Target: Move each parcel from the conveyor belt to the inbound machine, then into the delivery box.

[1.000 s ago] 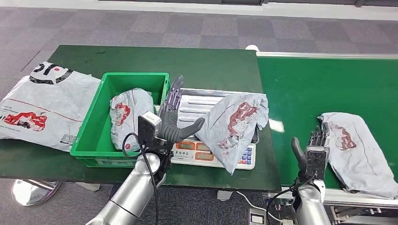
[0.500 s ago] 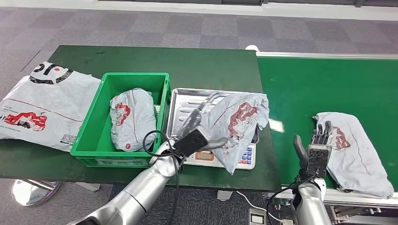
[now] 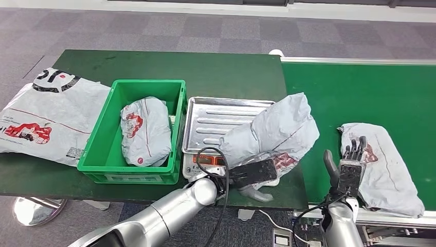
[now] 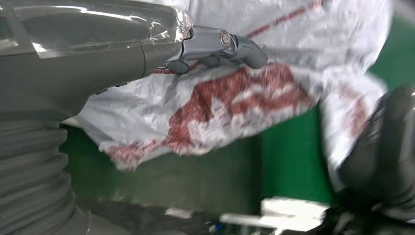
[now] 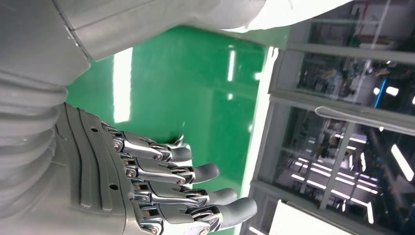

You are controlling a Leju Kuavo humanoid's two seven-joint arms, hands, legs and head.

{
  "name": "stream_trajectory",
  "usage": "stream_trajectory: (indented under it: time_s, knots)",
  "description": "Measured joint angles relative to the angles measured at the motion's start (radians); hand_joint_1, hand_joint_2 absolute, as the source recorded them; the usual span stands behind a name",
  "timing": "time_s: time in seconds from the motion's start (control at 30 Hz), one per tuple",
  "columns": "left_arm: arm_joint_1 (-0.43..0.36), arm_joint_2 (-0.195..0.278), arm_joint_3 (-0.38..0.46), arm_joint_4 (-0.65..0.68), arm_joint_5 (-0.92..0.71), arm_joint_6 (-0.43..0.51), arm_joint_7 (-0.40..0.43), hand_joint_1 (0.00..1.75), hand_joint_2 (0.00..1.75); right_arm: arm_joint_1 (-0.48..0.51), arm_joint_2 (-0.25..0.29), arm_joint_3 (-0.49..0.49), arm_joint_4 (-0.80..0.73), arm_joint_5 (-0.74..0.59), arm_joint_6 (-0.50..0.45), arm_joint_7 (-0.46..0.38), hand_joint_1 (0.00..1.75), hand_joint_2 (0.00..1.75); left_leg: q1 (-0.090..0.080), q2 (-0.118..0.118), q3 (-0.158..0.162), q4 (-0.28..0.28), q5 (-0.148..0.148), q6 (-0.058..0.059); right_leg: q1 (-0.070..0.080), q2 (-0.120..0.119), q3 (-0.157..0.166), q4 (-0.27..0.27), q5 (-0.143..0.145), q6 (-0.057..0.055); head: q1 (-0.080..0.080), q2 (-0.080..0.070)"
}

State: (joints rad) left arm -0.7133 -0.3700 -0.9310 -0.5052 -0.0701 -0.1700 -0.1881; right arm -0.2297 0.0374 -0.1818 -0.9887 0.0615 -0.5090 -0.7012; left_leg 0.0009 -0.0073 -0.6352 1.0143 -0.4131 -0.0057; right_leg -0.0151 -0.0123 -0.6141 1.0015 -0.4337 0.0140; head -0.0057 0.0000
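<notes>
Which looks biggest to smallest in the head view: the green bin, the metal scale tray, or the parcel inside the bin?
1. Green bin.
2. Metal scale tray, partly covered by another parcel.
3. Parcel inside the bin.

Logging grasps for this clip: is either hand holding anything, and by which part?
The left hand grips the parcel on the scale by its near lower edge. The right hand holds nothing, its fingers straight over the parcel on the conveyor.

left robot hand fingers hidden under grey parcel, scale keypad covered, wrist view blurred
</notes>
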Motion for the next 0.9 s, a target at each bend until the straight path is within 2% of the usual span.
stream_trajectory:
  time_s: [0.07,0.17,0.4,0.43,0.53,0.57,0.73,0.9]
  knots:
    - [-0.013,0.000,-0.070,0.006,0.015,-0.011,0.044,0.00,1.75,0.004,0.000,-0.011,0.000,0.002,-0.004,0.000,0.00,1.75,0.000,0.000,0.000,0.000,0.000,0.000,0.000,0.000,0.001,0.000,0.000,0.000,0.000,0.000]
    - [-0.021,0.000,-0.141,0.013,0.019,-0.020,0.068,0.00,1.75,0.007,0.000,-0.020,0.000,0.004,-0.008,0.000,0.00,1.75,0.000,0.000,0.001,0.000,0.000,0.001,0.000,0.000,0.001,0.000,0.000,0.000,0.000,0.000]
    - [-0.026,0.000,-0.202,0.024,0.015,-0.018,0.084,0.00,1.75,0.014,0.000,-0.032,0.000,0.005,-0.009,0.000,0.00,1.75,0.000,0.001,0.002,0.000,0.000,0.001,0.000,0.000,0.001,0.000,0.000,0.000,0.000,0.000]
    - [-0.028,0.000,-0.211,0.025,0.006,-0.002,0.114,0.07,1.75,0.016,0.001,-0.035,0.000,0.006,-0.010,0.000,0.00,1.75,0.000,0.001,0.002,0.000,0.000,0.001,0.000,0.000,0.002,0.000,0.000,0.000,0.000,0.000]
    - [-0.037,-0.002,-0.254,0.031,-0.037,0.086,0.250,1.37,1.75,0.025,0.001,-0.043,-0.003,0.010,-0.007,0.000,0.00,1.75,0.000,0.001,0.002,0.000,0.000,0.000,0.000,0.000,0.002,0.000,0.000,0.000,0.000,0.000]
    - [-0.038,-0.003,-0.268,0.034,-0.045,0.119,0.272,1.73,1.75,0.029,0.002,-0.047,-0.005,0.013,-0.004,0.000,0.00,1.75,0.000,0.001,0.003,0.000,-0.001,0.000,0.000,0.001,0.002,0.000,0.000,0.000,0.000,0.000]
    - [-0.043,-0.005,-0.291,0.053,-0.053,0.259,0.258,1.73,1.75,0.044,0.007,-0.056,-0.013,0.031,0.010,0.000,0.00,1.75,0.000,0.005,0.004,0.000,-0.002,0.001,0.000,0.004,0.002,0.000,0.001,-0.001,0.000,0.000]
    - [-0.051,-0.005,-0.298,0.068,-0.054,0.277,0.256,1.73,1.75,0.050,0.013,-0.068,-0.019,0.034,0.011,0.000,0.00,1.75,0.000,0.006,0.005,0.000,0.000,0.000,0.000,0.004,0.003,0.000,0.002,-0.002,0.000,0.000]
